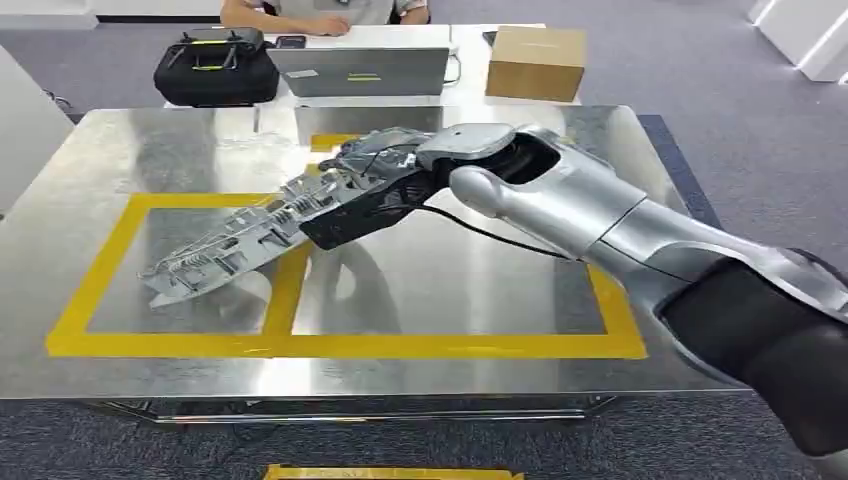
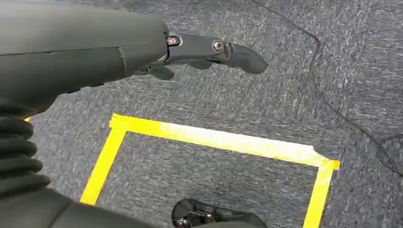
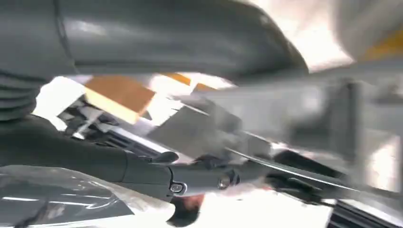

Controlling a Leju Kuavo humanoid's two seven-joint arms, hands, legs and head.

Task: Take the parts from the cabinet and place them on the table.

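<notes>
A round silvery wheel cover [image 1: 225, 245] with ribs and cut-outs, seen edge-on, reaches down to the left over the steel table [image 1: 470, 290]. Its low tip is at the left yellow-taped box; whether it touches the table I cannot tell. My right hand [image 1: 365, 195] grips the part's upper end above the table's middle, the silver arm coming in from the lower right. In the right wrist view, dark fingers [image 3: 199, 178] wrap the blurred grey part [image 3: 304, 109]. My left hand [image 2: 209, 50] hangs over the carpet, fingers stretched out and holding nothing.
Yellow tape [image 1: 290, 345] marks two boxes on the table. Behind it stand a black case [image 1: 215, 68], a laptop [image 1: 360, 70] and a cardboard box [image 1: 535, 62], with a person [image 1: 325, 12] seated there. A yellow tape square [image 2: 214, 140] and a cable [image 2: 332, 104] lie on the carpet.
</notes>
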